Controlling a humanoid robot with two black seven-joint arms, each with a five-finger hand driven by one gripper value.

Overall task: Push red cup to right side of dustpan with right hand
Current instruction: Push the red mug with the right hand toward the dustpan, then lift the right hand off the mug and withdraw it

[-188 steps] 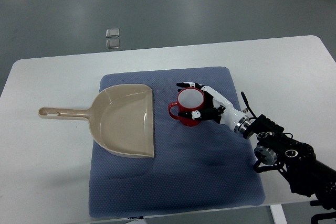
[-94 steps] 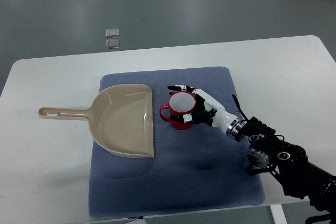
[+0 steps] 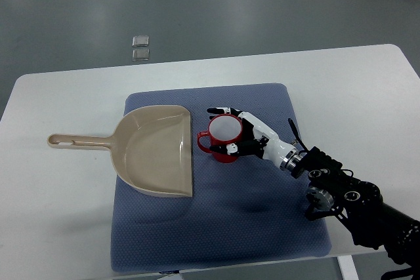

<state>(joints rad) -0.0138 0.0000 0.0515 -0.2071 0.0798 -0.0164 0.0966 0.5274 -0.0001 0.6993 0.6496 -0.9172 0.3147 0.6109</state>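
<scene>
Your right hand [image 3: 237, 134] reaches in from the lower right, its black arm [image 3: 354, 204] crossing the corner of the blue mat [image 3: 216, 227] and the desk [image 3: 59, 214]. The hand is cupped around the red cup [image 3: 223, 138]: the fingers [image 3: 223, 111] curve past the far side of the rim, the thumb [image 3: 237, 146] presses the near side, and the white palm sits against the cup's right wall. So the hand is closed partway around the cup, wrapping it rather than lifting it; the cup stands upright on the mat with its white inside facing the camera. Its handle points left, toward the dustpan [image 3: 157, 152], and ends just short of the pan's straight open edge, so cup and pan are close beside each other but you can see a thin strip of mat between them. The dustpan lies flat with its scoop on the left part of the mat and its long handle stretching left onto the bare white desk. The cup sits to the right of the pan, about level with the upper half of its open edge. Beyond the desk, on the grey floor, two small square pieces [image 3: 140, 46] lie one above the other. Your left arm does not show.
</scene>
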